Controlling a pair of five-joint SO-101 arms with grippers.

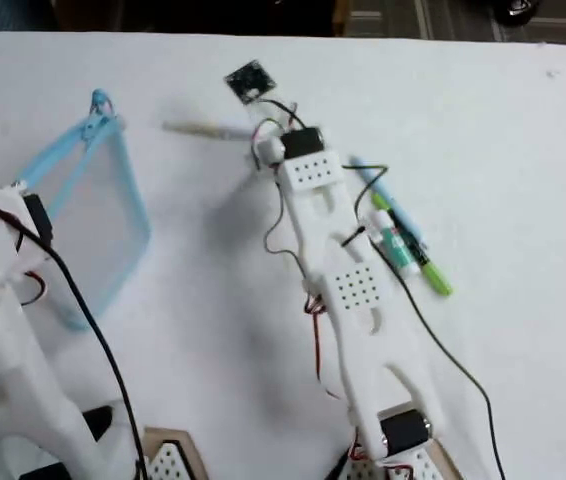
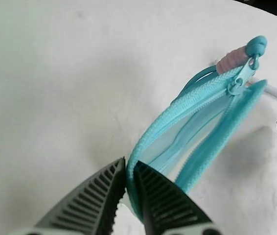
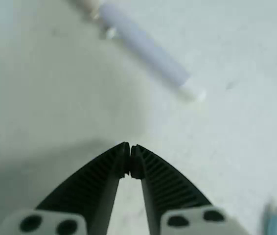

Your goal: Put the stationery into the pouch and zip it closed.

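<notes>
Pouch [image 2: 185,105] unzipped, rim pinched btw left fingers [image 2: 99,198]; right fingers [image 3: 99,183] closed, holding nothing.

**Around the work: a white table and a strip of floor**

A plain white table [image 1: 523,150] fills nearly the whole scene, matte and slightly scuffed. Beyond its far edge runs a narrow band of grey tiled floor [image 1: 433,18] with pale joint lines. A dark rounded object [image 1: 515,10] sits on that floor, and a brown strip [image 1: 341,15] stands nearby.
</notes>
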